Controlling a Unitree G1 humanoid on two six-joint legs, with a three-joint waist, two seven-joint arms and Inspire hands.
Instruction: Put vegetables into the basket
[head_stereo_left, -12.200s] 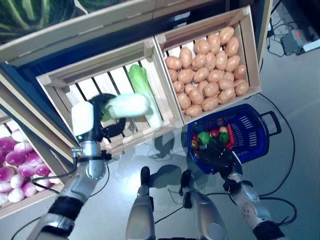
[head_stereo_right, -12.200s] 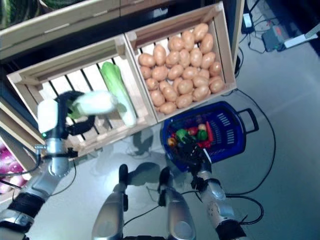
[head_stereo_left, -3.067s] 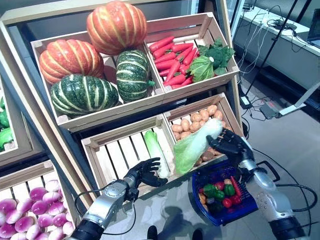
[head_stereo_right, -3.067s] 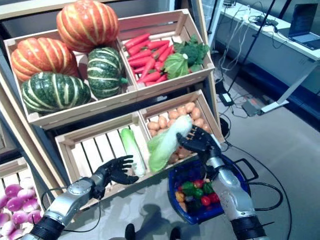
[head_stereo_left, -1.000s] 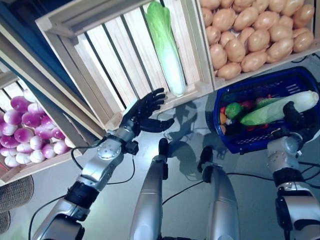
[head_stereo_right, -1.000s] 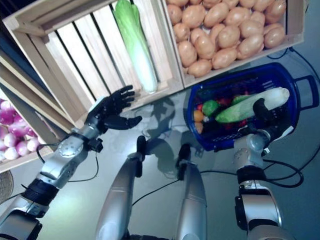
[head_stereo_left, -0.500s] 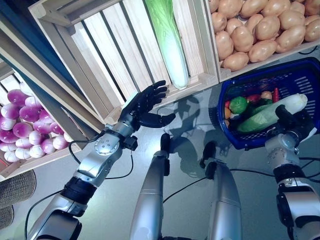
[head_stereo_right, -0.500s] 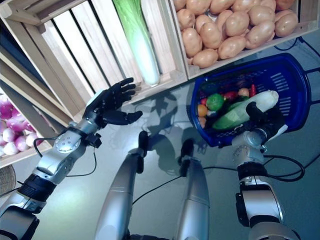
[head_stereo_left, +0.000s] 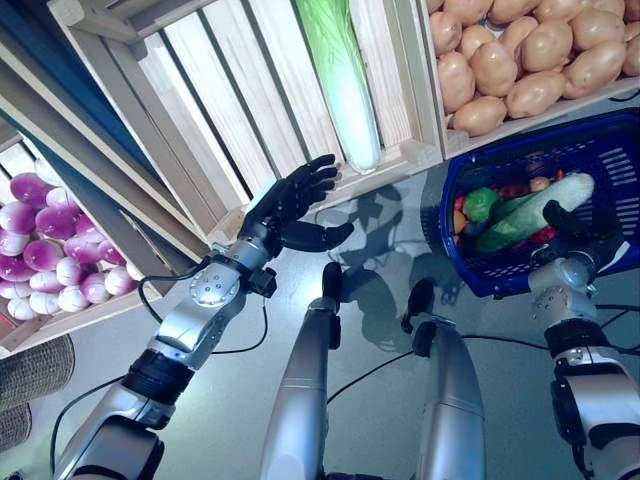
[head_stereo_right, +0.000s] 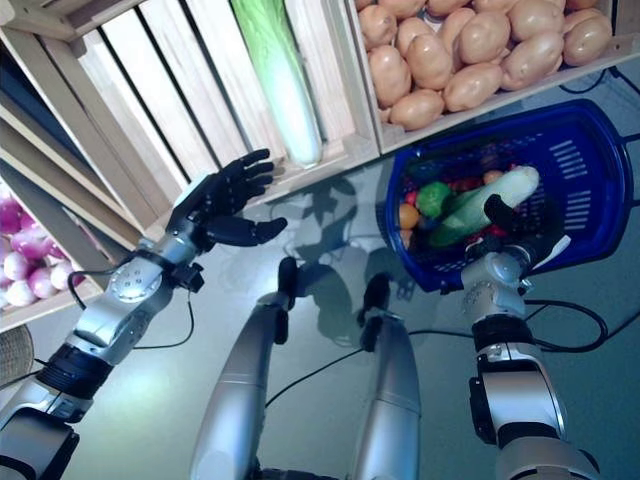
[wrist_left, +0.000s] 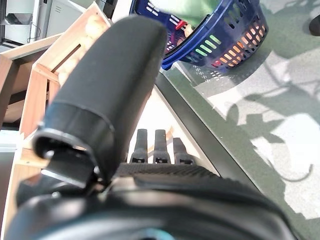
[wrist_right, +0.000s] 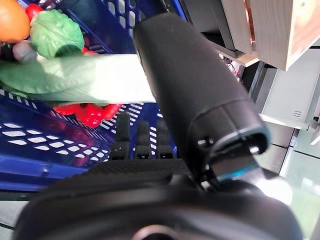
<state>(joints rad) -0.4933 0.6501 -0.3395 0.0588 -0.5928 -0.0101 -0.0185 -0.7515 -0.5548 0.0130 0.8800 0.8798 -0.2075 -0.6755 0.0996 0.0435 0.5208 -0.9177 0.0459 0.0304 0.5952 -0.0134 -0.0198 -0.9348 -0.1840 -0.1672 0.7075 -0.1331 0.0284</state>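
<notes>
Right hand (head_stereo_left: 572, 228): we see it letting go of a cabbage (head_stereo_left: 530, 211), lower right.
Basket (head_stereo_left: 600, 145): blue; cabbage lies inside over peppers (head_stereo_left: 479, 205).
Left hand (head_stereo_left: 288, 206): fingers spread, empty, centre.
Crates: another cabbage (head_stereo_left: 345, 90); potatoes (head_stereo_left: 520, 50) upper right.

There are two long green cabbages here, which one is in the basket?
The cabbage lying across the blue basket, by the right hand. The other cabbage lies in the slatted wooden crate, above the open left hand.
</notes>
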